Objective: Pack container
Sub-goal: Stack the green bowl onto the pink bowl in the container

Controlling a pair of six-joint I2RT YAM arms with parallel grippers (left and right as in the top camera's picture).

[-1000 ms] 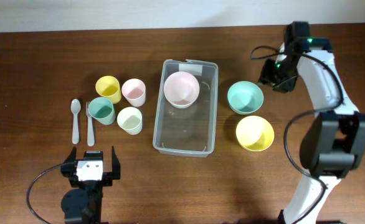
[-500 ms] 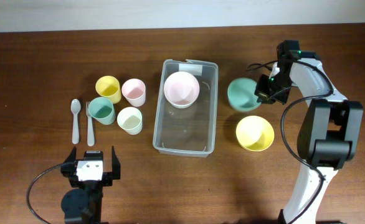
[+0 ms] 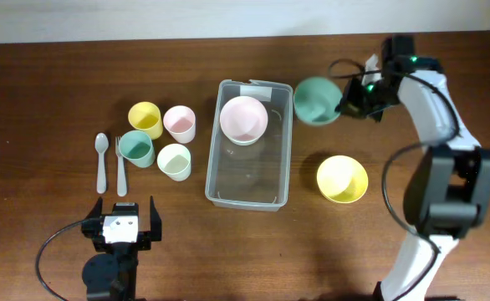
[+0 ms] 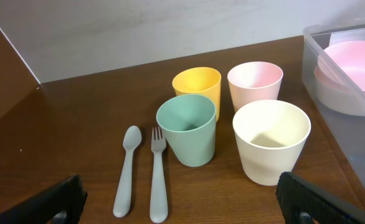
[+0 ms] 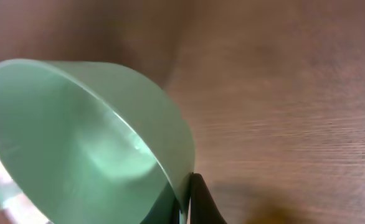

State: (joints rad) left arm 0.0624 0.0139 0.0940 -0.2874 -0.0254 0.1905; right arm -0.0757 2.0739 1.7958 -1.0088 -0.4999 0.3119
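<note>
A second ago the mint-green round plastic bowl [image 3: 314, 100] sits on the brown wooden table [image 3: 61, 84], with the right gripper [image 3: 345, 104] above and behind it. Now the bowl is off the table, tilted, its rim pinched between the gripper's two fingers, as the right wrist view shows at the bowl's lower edge [image 5: 185, 202]. The clear rectangular plastic container [image 3: 281, 167] lies just past the bowl on the side away from the gripper. Its white-labelled short end is nearest, and the bowl hangs just beside that corner, not yet over the opening. A pale pink round bowl [image 3: 243, 119] already rests inside, so I judge the green one is meant to join or nest in it. The yellow round bowl [image 3: 341, 179] waits on the table nearer the arm's base than the gripper. The left gripper [image 3: 125, 211] is parked with its fingers spread wide, holding nothing, with the four pastel cups [image 4: 226, 124] in front of it untouched.
</note>
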